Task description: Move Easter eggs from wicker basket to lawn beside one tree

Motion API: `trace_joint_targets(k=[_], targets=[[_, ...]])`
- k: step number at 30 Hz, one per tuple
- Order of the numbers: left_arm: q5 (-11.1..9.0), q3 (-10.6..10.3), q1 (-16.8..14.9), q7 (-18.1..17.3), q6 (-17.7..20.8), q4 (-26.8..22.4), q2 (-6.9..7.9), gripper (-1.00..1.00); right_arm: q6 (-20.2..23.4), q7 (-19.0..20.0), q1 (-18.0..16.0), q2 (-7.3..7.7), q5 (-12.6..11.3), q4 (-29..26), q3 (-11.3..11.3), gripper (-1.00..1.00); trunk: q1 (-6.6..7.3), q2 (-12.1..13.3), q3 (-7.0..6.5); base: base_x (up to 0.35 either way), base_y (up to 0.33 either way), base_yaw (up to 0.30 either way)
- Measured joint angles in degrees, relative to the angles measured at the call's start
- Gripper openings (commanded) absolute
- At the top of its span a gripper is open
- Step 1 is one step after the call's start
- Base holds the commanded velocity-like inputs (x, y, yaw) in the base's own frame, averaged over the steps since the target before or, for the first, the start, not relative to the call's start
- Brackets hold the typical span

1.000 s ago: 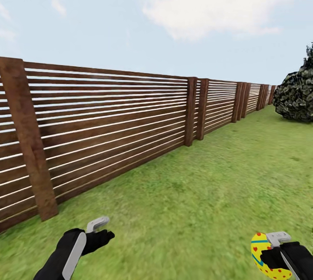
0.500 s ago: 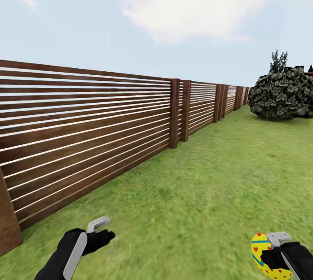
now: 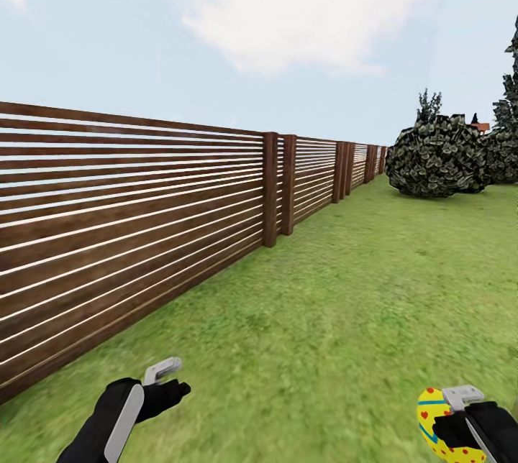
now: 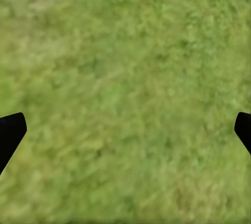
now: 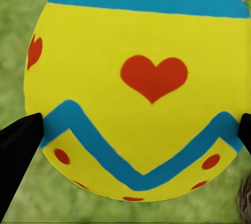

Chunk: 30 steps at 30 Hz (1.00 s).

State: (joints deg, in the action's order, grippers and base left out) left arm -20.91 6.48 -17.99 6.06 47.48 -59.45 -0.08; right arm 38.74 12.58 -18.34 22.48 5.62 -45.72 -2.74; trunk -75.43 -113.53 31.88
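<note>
A yellow Easter egg (image 3: 430,422) with red hearts and blue bands hangs low at the head view's right, and my right gripper (image 3: 452,425) is shut on it. In the right wrist view the egg (image 5: 138,78) sits between the black fingertips (image 5: 18,140) of my right gripper (image 5: 138,130). My left gripper (image 3: 167,379) is open at the lower left, over bare lawn (image 3: 338,305). In the left wrist view my left gripper (image 4: 125,132) has only grass between its fingers. The wicker basket is out of view, but a tree shows at the head view's right edge.
A brown slat fence (image 3: 144,211) runs along the left side into the distance. Round dark bushes (image 3: 435,157) stand at the far right. Open grass stretches ahead between the fence and the bushes.
The camera has turned to the right: the fence has slid leftward in the picture and more of the bushes has come in. Both arms hold the same pose, the egg still gripped.
</note>
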Motion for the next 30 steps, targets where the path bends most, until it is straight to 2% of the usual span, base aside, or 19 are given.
trace_joint_targets(k=[6, 16, 25, 30], targets=[[0.01, -0.04, 0.00, 0.00, 0.01, 0.01, -0.02, 1.00, -0.17, 0.00, 0.00, -0.08, 0.08, 0.28, 0.14, -1.00, 0.01, 0.00, 0.00, 0.043, 0.054, 0.000], [0.00, -0.11, 0.00, 0.00, 0.01, 0.09, -0.08, 1.00, -0.18, 0.09, 0.00, -0.05, 0.04, 0.20, 0.15, -1.00, 0.03, 0.00, 0.00, 0.303, 0.149, -0.001], [0.00, -0.13, -0.01, 0.00, -0.01, 0.12, -0.08, 1.00, -0.03, 0.10, 0.02, -0.04, -0.01, 0.17, 0.07, -1.00, 0.04, 0.00, 0.00, 0.338, 0.083, -0.242], [0.00, -0.11, 0.00, 0.00, 0.00, 0.10, -0.08, 1.00, -0.02, 0.09, 0.00, -0.05, -0.03, 0.19, 0.10, -1.00, 0.04, 0.00, 0.00, 0.341, 0.064, -0.042]])
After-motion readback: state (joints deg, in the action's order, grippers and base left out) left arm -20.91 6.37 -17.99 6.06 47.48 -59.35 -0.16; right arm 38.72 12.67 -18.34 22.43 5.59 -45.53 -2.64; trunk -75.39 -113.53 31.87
